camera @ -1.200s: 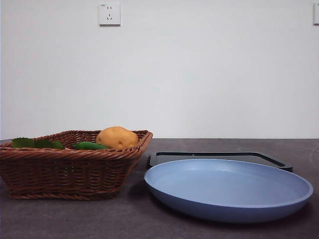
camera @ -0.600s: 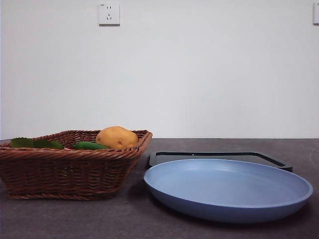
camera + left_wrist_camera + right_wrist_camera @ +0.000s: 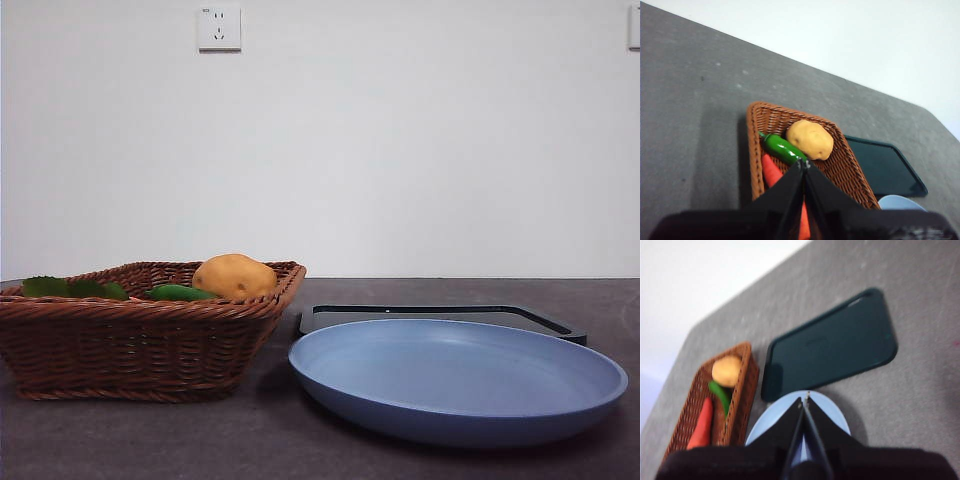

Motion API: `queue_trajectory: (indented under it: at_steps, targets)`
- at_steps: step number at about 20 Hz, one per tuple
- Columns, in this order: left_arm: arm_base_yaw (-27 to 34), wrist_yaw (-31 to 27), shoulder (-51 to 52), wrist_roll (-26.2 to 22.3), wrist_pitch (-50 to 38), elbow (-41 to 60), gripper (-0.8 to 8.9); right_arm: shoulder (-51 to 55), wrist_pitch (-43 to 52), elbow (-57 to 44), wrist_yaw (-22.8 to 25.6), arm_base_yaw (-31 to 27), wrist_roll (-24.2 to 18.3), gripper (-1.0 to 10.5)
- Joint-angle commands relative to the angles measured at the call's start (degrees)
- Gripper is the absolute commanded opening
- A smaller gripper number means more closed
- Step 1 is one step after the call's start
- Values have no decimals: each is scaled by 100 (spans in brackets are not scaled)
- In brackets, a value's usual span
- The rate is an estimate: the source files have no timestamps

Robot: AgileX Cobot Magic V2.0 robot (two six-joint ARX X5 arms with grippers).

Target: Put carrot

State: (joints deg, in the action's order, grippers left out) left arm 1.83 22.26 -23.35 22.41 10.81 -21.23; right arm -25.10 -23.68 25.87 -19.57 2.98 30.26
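The carrot (image 3: 771,170) lies in the brown wicker basket (image 3: 140,340), next to a green vegetable (image 3: 782,148) and a yellow-orange potato (image 3: 810,139). In the front view only its green leaves (image 3: 70,288) show over the basket rim. It also shows in the right wrist view (image 3: 701,425). My left gripper (image 3: 804,164) is shut and empty, raised on the near side of the basket. My right gripper (image 3: 805,399) is shut and empty, raised on the near side of the blue plate (image 3: 458,375). Neither gripper shows in the front view.
A dark tray (image 3: 440,317) lies flat behind the blue plate, right of the basket. It also shows in the right wrist view (image 3: 830,347). A white wall with a socket (image 3: 220,28) stands behind the dark table.
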Motion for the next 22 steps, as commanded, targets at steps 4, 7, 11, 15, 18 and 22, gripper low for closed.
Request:
queue_trajectory:
  at_steps: [4,7,11,15,18,22]
  targets:
    - [-77,592,-1115,-662,315,-691,7,-1045,-304,439,-450,9,-680,3]
    - [-221,721,-1696,-966,804,-1082,7,-1561,-404,483,-706,9,-909,3]
    - [-632,737,-2590,-1482,1775,-1718,6,-2479,-828,538,-901,20,-1259,4]
    - [-944,817,-2920,-1502,1834,-1845,10,-3086,-824,538,-892,20,-1381,108]
    - [-1058,817,-2931,-1499,1711,-1845,72,-3434,-680,538,-881,24,-1375,206]
    - [-1086,796,-2931,-1314,1521,-1845,254,-3901,-334,538,-844,278,-1309,211]
